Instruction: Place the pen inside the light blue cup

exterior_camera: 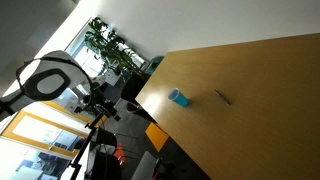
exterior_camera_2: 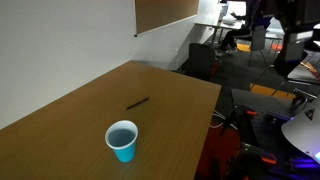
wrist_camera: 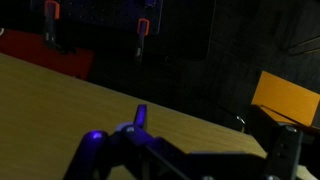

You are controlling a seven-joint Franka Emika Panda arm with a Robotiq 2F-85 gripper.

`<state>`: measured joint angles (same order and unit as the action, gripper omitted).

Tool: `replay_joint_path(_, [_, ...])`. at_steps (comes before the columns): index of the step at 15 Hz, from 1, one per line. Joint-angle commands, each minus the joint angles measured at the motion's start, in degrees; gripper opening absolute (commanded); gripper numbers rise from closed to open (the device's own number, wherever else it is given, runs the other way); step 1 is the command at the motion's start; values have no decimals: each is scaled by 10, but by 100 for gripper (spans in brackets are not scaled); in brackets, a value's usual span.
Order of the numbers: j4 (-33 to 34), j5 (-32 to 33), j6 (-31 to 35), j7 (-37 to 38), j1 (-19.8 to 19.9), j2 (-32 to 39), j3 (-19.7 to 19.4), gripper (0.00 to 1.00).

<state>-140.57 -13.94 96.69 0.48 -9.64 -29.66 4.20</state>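
Note:
The light blue cup (exterior_camera: 178,97) stands upright on the wooden table (exterior_camera: 260,120), near its edge; in both exterior views its inside is darker blue (exterior_camera_2: 122,140). The pen (exterior_camera: 223,97) is a thin dark stick lying flat on the table a short way from the cup (exterior_camera_2: 137,102). In the wrist view my gripper (wrist_camera: 215,138) is open and empty, with its two dark fingers wide apart above the table's edge. Neither cup nor pen shows in the wrist view. The arm (exterior_camera: 97,100) is off the table, well away from both.
Green plants (exterior_camera: 110,45) stand beyond the table's far corner. An orange panel (wrist_camera: 290,95) and a red object (wrist_camera: 40,52) lie past the table edge. A dark chair (exterior_camera_2: 205,60) and cluttered equipment (exterior_camera_2: 290,60) sit beside the table.

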Motion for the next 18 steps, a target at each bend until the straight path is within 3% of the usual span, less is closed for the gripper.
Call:
replay_joint_path(1, [1,-3,-2,-3,8,0,7,100])
replay_joint_path(6, [1,-3,-2,-3,8,0,7,100])
replay_joint_path(10, [4,16,41,-32,9,7,7,100])
replay_joint_path(18, [41,113,185,-205,24,94,-39,100])
